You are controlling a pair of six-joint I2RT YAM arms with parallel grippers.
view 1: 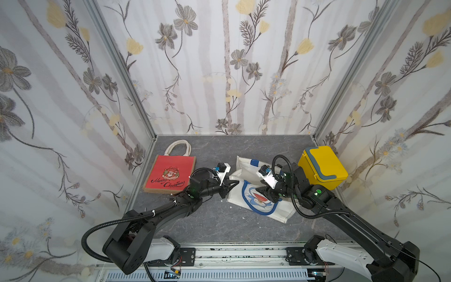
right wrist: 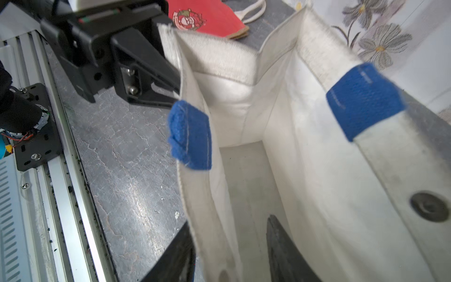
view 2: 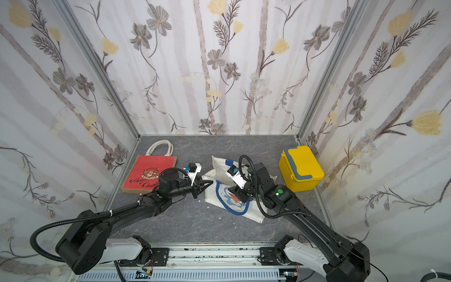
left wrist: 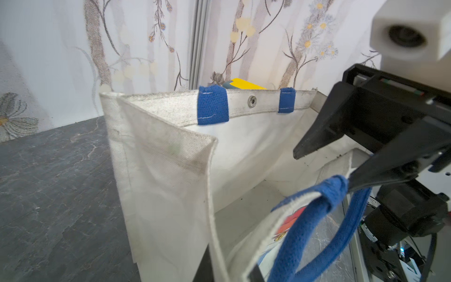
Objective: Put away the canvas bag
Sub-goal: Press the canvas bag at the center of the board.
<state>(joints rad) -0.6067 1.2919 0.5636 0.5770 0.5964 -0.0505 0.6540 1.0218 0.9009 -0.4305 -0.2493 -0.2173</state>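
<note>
On the grey stone-patterned table, between the red bag and the yellow box, lies the white canvas bag — cartoon-printed face up, base toward the front rail, mouth toward the back wall. It sits nearer the box than the red bag. Whether it touches the box cannot be told, since the right arm covers that edge.

The left gripper comes in at the mouth from the red bag's side. In the right wrist view its black fingers are drawn together on the rim of the printed wall, just beside a blue handle end, with the cloth pinched between them.

The right gripper reaches in from the box side. Its jaws stand apart — one finger inside the bag, one outside over the table, the same rim between them and not clamped. In the left wrist view the outer finger's tip lies against the blue handle that loops off this rim.

The mouth is spread open. The far rim carries two blue tabs with a metal snap between them, and the side panel is creased inward.

The red bag lies flat, its "Merry Christmas" print up and pale handles toward the back wall, well apart from the white one. The yellow box stands with its lid down near the right back corner.
</note>
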